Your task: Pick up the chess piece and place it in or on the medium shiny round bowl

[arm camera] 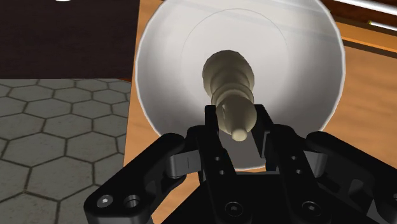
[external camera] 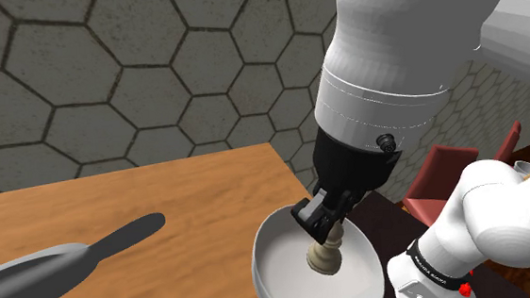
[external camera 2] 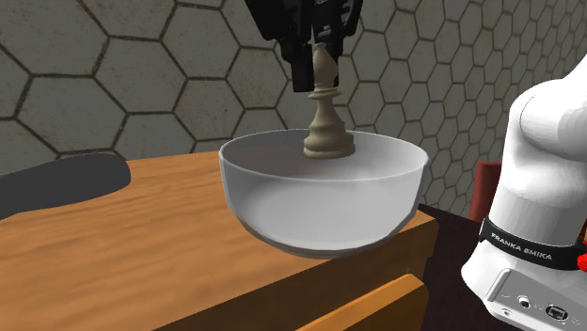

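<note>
Your gripper (external camera 2: 318,75) grips the chess piece (external camera 2: 326,127) by its head; the piece hangs upright, base low over the centre of the bowl (external camera 2: 320,202), contact unconfirmed.

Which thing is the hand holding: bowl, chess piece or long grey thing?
The beige chess piece; the hand clasps its top, touching neither bowl nor long grey thing.

Wood-grain table (external camera: 162,187), glossy white bowl (external camera 2: 320,202)
</note>
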Available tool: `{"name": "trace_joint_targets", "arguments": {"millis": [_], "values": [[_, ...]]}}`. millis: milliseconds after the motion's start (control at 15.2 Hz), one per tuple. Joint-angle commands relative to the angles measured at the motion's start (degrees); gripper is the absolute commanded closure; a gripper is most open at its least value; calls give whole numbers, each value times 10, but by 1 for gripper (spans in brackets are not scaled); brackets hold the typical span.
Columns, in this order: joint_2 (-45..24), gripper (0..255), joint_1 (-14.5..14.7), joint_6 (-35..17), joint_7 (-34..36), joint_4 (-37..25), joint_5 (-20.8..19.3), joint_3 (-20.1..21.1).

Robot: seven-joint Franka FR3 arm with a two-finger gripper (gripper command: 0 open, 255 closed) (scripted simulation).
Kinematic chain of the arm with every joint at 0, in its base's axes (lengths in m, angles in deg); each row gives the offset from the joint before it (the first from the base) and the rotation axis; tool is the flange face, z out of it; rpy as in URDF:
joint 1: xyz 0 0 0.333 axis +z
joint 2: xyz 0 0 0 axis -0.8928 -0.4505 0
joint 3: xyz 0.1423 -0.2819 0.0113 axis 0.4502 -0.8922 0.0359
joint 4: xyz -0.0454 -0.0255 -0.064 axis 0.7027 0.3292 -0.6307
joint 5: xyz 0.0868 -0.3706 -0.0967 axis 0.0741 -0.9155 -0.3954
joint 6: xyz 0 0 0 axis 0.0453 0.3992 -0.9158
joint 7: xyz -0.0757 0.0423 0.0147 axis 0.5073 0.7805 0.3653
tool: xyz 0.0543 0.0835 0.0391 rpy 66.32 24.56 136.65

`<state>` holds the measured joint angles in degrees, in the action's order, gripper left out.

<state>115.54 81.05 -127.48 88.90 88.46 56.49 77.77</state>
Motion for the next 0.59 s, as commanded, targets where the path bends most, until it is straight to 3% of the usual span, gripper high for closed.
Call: {"name": "trace_joint_targets", "arguments": {"millis": [0,330,528], "values": [[0,0,0,0,0,0,0,0],[0,0,0,0,0,0,0,0],[-15,0,-7,54,8,-68,-11,-4]]}}
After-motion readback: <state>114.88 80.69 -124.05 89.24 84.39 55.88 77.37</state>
